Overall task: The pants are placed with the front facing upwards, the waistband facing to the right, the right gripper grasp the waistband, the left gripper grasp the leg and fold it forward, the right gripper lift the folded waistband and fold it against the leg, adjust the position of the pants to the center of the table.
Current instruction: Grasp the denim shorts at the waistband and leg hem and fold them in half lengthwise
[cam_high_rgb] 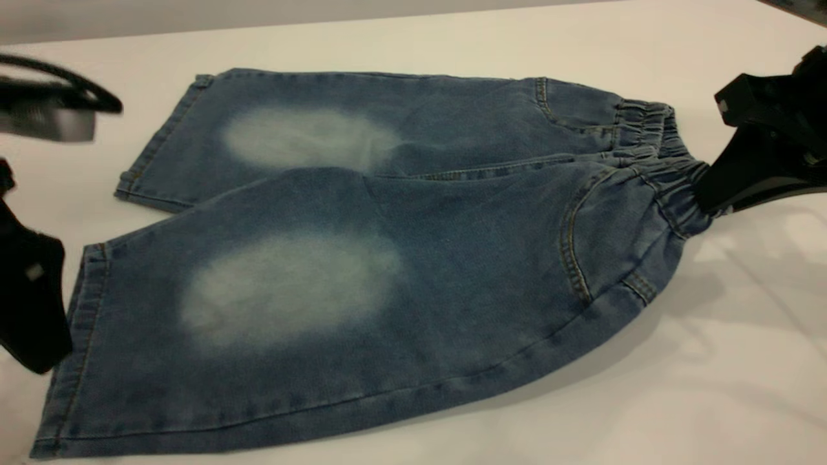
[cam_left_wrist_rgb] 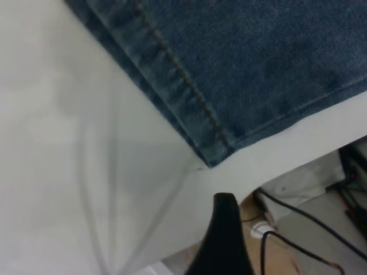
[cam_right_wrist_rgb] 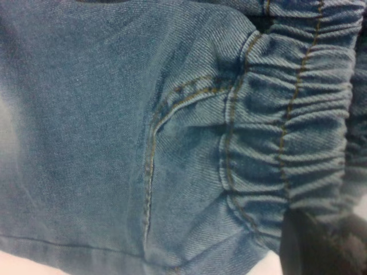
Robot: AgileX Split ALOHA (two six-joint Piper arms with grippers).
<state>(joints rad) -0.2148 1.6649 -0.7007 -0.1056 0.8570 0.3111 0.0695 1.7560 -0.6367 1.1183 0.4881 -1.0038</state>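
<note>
While no writing or label can be read anywhere, the pants [cam_high_rgb: 362,258] lie on the white table [cam_high_rgb: 711,387] with the gripped waistband corner lifted, waistband [cam_high_rgb: 672,174] toward the right end effector [cam_high_rgb: 701,194], which is clenched on that gathered band. Beyond the leg hems sits the left end effector [cam_high_rgb: 32,303] (open), off the fabric.

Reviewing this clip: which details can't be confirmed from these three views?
- Left tool: cut off by the exterior view's edge.
- Right tool: its tips are hidden against the waistband.
- Back pocket: hidden underneath.
- Table: cropped in every view.
</note>
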